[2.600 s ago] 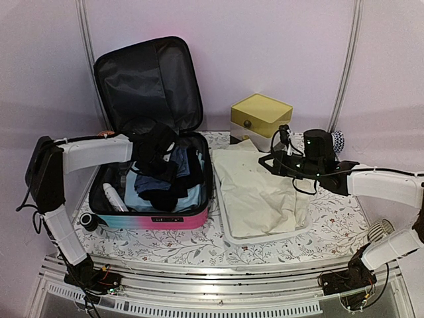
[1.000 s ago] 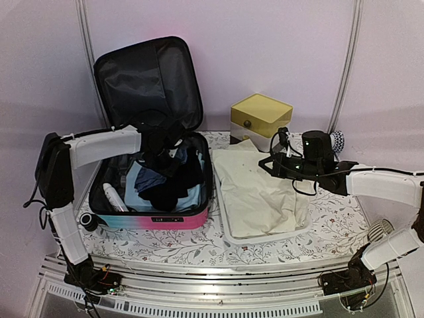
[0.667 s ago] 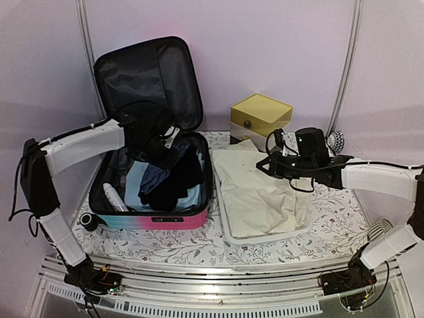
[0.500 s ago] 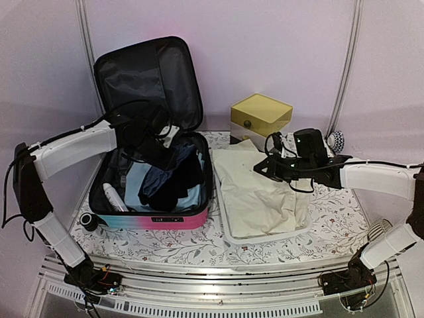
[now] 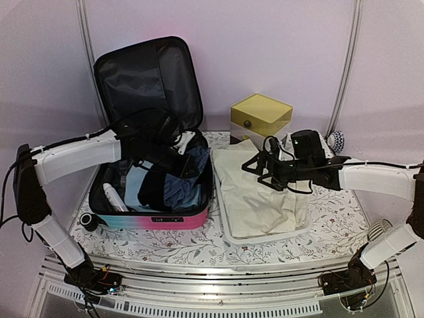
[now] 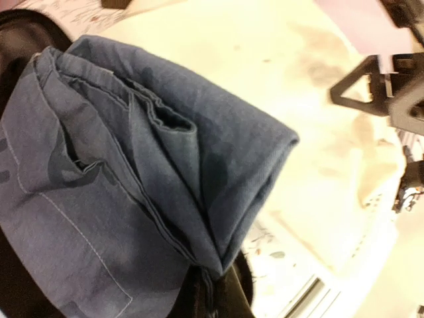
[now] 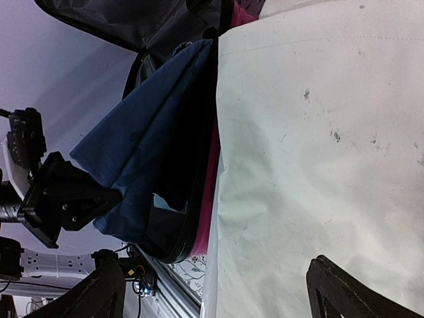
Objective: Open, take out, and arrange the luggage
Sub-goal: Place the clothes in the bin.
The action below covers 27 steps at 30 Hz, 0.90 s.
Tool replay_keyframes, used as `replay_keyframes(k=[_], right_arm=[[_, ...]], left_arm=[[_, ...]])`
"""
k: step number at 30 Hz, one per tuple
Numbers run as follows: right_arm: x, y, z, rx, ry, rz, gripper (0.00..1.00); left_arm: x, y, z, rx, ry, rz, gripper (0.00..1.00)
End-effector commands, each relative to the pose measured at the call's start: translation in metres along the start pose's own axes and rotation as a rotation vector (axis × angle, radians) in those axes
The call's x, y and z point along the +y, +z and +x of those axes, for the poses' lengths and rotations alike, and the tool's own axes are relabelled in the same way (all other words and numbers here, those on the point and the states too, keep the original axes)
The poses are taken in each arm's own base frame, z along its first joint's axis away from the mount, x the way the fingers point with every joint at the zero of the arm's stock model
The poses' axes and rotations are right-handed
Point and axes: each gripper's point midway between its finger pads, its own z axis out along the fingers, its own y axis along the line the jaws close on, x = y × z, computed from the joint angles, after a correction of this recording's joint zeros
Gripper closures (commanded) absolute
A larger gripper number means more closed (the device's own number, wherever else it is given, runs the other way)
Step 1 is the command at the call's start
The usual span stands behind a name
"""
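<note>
The luggage (image 5: 159,222) lies open on the left, its black-lined lid (image 5: 149,83) standing against the wall. Clothes fill its lower half. My left gripper (image 5: 175,141) is shut on a dark blue garment (image 5: 190,165), which hangs above the luggage's right side. In the left wrist view the blue garment (image 6: 132,165) fills about the left half of the frame, pinched in my left gripper (image 6: 212,298) at the bottom. My right gripper (image 5: 255,171) stands open over a cream cloth (image 5: 258,192), with nothing between its fingers (image 7: 99,291). The right wrist view also shows the blue garment (image 7: 152,132) beside the luggage's pink edge (image 7: 211,185).
The cream cloth lies in a white tray (image 5: 265,238) right of the luggage. A yellow-topped drawer box (image 5: 260,119) stands behind it. A white bottle (image 5: 114,197) lies inside the luggage on the left. A black round object (image 5: 88,220) sits by the luggage's front left corner.
My left gripper has lifted the blue garment out of the clothes pile and carried it rightward. My right gripper has opened wide and shifted left over the cream cloth.
</note>
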Motion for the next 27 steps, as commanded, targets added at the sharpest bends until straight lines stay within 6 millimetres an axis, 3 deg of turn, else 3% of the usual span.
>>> replay_keyframes(k=[1, 5, 12, 21, 23, 27], right_arm=[[0.002, -0.003, -0.005, -0.032, 0.075, 0.013, 0.03], [-0.011, -0.017, -0.017, -0.111, 0.105, 0.079, 0.03], [-0.046, -0.045, -0.033, -0.178, 0.179, 0.178, 0.03], [-0.072, -0.068, -0.038, -0.181, 0.165, 0.272, 0.04], [-0.078, -0.072, -0.038, -0.176, 0.151, 0.292, 0.05], [-0.087, -0.078, -0.036, -0.165, 0.132, 0.324, 0.07]], left_arm=[[-0.050, 0.003, -0.019, -0.097, 0.032, 0.154, 1.00], [-0.078, 0.012, -0.026, -0.130, 0.050, 0.213, 1.00], [-0.124, 0.046, -0.028, -0.135, 0.082, 0.275, 1.00], [-0.178, 0.083, -0.033, -0.141, 0.130, 0.328, 1.00], [-0.188, 0.101, -0.025, -0.121, 0.147, 0.334, 1.00], [-0.204, 0.117, -0.021, -0.109, 0.170, 0.345, 1.00]])
